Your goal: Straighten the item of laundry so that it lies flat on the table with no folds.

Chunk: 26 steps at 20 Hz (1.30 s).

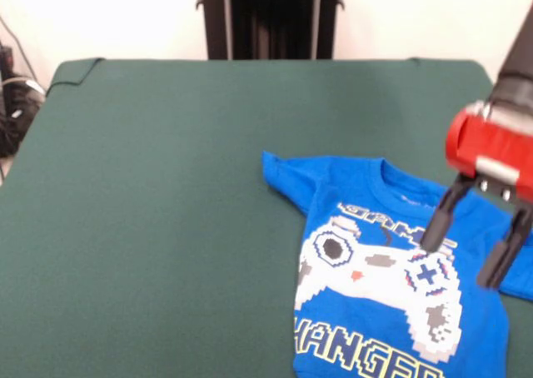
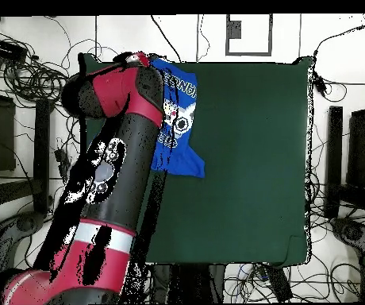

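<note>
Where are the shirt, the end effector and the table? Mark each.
shirt (image 1: 391, 311): front view, on the controller print.
end effector (image 1: 465, 260): front view, midway between the open fingertips.
table (image 1: 166, 186): front view, bare green cloth.

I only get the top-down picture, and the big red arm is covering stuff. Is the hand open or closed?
Observer: Open. In the front view, the hand has its two black fingers spread apart with nothing between them.
Operator: Okay! So where is it pointing?
Observer: Down at the blue T-shirt, over the side next to the white controller print. I can't tell whether the tips touch the cloth.
</note>
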Each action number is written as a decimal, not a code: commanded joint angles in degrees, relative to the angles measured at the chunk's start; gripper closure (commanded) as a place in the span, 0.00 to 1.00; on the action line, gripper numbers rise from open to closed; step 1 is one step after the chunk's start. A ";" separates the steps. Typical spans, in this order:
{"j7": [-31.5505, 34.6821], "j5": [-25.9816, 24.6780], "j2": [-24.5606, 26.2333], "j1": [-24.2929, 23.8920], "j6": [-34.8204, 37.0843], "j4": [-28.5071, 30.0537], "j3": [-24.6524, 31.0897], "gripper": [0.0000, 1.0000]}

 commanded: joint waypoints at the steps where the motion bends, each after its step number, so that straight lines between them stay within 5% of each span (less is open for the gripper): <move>1: -9.63 -3.74 -6.42 1.99 7.63 13.01 8.28 0.00; 26: 0.47 -10.98 -1.71 3.62 11.42 8.71 1.80 0.00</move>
